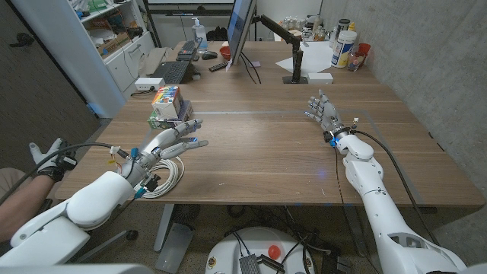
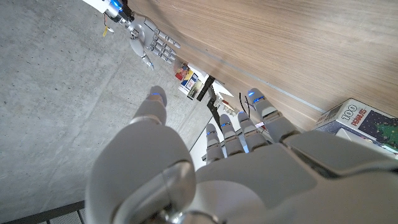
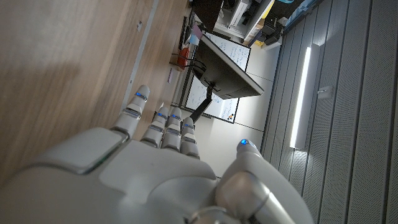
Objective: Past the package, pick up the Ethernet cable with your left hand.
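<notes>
So the left hand [image 1: 169, 143] is hovering over the near-left part of the wooden table [image 1: 266, 152], fingers spread and stretched out, holding nothing. In the left wrist view [image 2: 205, 168] you can see the same thing: fingers straight, thumb off to one side, nothing in the palm.

The Ethernet cable [image 1: 166, 176] is a white coil lying on the table near the front edge, just under and slightly nearer than that hand. From the head view I can't tell if the hand is actually touching it, looks like it's just above. The package [image 1: 168, 105], a colourful box, sits just beyond the hand, further from the robot; its corner also shows in the left wrist view [image 2: 364, 121].

The right hand [image 1: 325, 114] is way over on the right side of the table, well apart from all that, fingers apart and pointing away from the robot, empty too. Right wrist view [image 3: 155, 168] shows it released as well.

A monitor [image 1: 242, 30] and a keyboard [image 1: 176, 71] stand at the far end, and a person's arm [image 1: 34, 173] shows at the left edge.
</notes>
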Robot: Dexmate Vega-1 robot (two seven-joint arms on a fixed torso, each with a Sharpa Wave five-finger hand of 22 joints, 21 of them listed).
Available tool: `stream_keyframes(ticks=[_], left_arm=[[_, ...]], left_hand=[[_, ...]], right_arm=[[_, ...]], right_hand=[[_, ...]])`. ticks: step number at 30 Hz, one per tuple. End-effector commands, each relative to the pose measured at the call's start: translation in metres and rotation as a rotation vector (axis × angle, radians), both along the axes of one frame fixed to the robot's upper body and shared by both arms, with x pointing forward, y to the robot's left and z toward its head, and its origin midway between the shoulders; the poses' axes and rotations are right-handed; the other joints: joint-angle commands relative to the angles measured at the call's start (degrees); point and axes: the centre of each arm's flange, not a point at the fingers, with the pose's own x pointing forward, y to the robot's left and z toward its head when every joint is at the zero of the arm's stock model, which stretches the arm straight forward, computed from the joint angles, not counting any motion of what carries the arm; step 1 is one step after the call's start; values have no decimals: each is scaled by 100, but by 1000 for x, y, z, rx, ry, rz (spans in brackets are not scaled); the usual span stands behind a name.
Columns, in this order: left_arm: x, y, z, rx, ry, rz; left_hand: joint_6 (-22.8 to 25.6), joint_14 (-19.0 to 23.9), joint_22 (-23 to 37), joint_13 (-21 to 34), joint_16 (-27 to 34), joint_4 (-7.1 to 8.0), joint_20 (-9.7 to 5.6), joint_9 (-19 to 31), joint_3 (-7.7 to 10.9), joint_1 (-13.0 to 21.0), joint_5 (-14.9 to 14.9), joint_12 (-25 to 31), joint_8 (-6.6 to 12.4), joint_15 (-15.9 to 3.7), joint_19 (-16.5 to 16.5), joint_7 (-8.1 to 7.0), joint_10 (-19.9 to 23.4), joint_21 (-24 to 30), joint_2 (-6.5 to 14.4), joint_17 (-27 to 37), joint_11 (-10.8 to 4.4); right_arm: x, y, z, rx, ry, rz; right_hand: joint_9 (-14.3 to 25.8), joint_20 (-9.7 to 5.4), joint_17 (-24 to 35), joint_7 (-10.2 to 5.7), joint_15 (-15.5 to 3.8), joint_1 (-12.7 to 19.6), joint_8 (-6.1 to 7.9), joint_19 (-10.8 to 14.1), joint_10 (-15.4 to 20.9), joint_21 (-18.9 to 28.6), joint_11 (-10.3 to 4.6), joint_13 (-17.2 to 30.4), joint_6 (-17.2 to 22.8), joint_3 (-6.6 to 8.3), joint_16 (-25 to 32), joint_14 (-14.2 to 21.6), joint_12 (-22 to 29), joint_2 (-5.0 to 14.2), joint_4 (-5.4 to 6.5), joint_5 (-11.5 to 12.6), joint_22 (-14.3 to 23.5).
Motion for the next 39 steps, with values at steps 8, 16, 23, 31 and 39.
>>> stream_keyframes(ticks=[8,16,23,31,39], left_arm=[[-12,1,-1,35,-3,19],[-19,2,-1,52,-1,37],[-22,0,-2,84,2,59],[-25,-1,-5,129,-15,93],[-28,-2,-6,158,-49,119]], left_hand=[[123,150,31,29,70,21,-74,2,-69,-68,50,86,57,-257,103,20,173,53,-24,20,-37],[178,229,38,42,93,38,-79,2,-106,-93,59,112,71,-295,112,-1,235,52,-25,24,-55],[186,220,40,48,85,45,-63,2,-124,-103,63,114,71,-297,107,-14,241,47,-24,26,-61],[241,221,42,55,82,54,-43,2,-146,-120,67,119,87,-295,79,-19,253,34,-26,28,-57],[339,274,44,68,96,72,-12,3,-186,-157,74,141,114,-283,72,-28,307,29,-28,32,-79]], right_arm=[[0,0,0,1,-1,-2],[-1,0,0,0,-1,-3],[-1,0,0,-1,0,-4],[0,0,0,-2,2,-6],[0,1,0,-4,2,-6]], right_hand=[[25,-12,7,6,-7,-46,0,-34,-12,-38,-5,6,-71,-26,26,-46,22,16,-6,23,11],[25,-10,8,1,-6,-54,1,-36,-12,-44,-4,6,-78,-28,25,-58,25,19,-1,23,11],[25,-8,9,0,-2,-58,2,-35,-12,-48,-1,6,-80,-30,29,-56,26,20,1,23,11],[25,-11,8,-2,-2,-62,5,-38,-7,-54,-2,5,-82,-32,30,-61,31,20,3,23,12],[25,-10,8,-1,-5,-65,8,-31,-9,-56,-4,5,-83,-34,34,-58,32,21,4,23,12]])
